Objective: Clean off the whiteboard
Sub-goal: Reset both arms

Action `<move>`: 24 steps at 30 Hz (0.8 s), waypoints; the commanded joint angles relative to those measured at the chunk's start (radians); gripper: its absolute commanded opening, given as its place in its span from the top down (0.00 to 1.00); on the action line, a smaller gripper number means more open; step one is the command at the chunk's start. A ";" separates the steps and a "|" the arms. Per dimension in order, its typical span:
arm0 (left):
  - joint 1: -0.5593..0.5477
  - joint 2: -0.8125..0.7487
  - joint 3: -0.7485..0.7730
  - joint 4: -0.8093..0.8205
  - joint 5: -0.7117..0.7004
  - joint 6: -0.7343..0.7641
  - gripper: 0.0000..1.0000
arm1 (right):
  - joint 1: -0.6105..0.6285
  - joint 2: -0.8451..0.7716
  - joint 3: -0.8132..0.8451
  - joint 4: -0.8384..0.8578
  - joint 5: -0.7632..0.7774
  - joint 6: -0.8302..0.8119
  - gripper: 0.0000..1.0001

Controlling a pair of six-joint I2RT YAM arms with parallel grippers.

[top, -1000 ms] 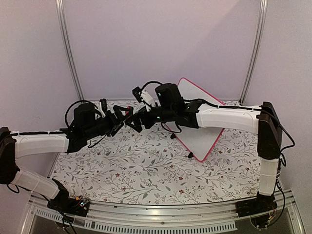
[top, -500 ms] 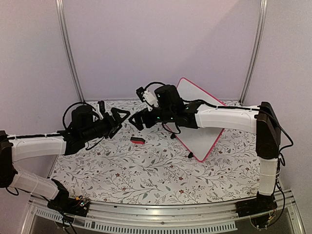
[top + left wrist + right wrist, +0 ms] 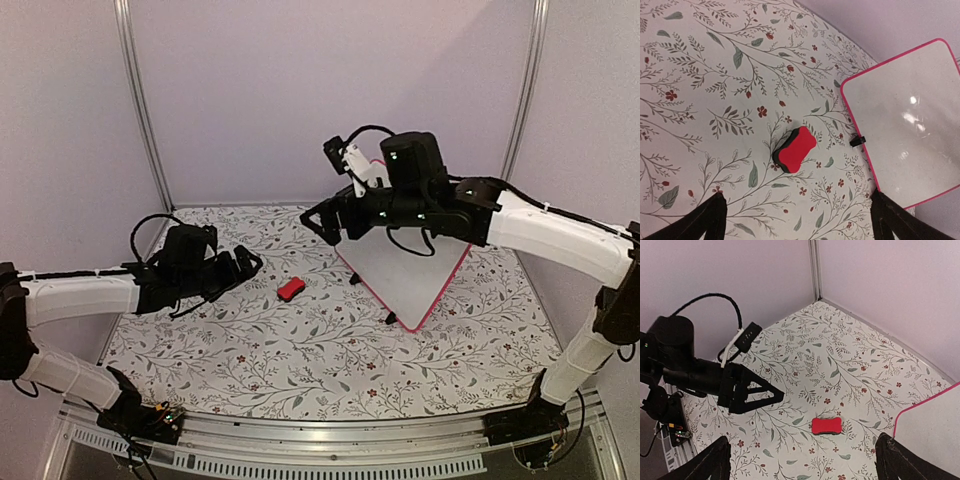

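The whiteboard [image 3: 412,276], white with a thin pink frame, sits at the back right of the table, its top corner hidden behind my right arm. In the left wrist view the whiteboard [image 3: 910,125] shows only glare and no writing. A small red eraser block [image 3: 291,290] lies on the floral cloth to its left, held by nothing. My left gripper [image 3: 249,264] is open, low and left of the eraser [image 3: 795,149]. My right gripper [image 3: 322,225] is open and raised above and behind the eraser [image 3: 826,425]. The whiteboard's corner [image 3: 935,425] shows at the right of the right wrist view.
A floral tablecloth [image 3: 300,350] covers the table. Plain walls and two metal posts [image 3: 140,100] close off the back and sides. Small black feet [image 3: 391,319] stick out from the whiteboard's near edge. My left gripper [image 3: 752,395] shows in the right wrist view.
The two grippers were close together over the table's middle. The eraser now lies on the cloth. My right arm has risen and swung back to the right; my left arm has drawn back and lowered.
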 commanded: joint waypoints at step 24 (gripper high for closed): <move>-0.015 -0.732 -0.034 -0.395 -0.432 0.590 0.00 | -0.164 -0.931 -0.575 -0.433 0.748 0.185 0.01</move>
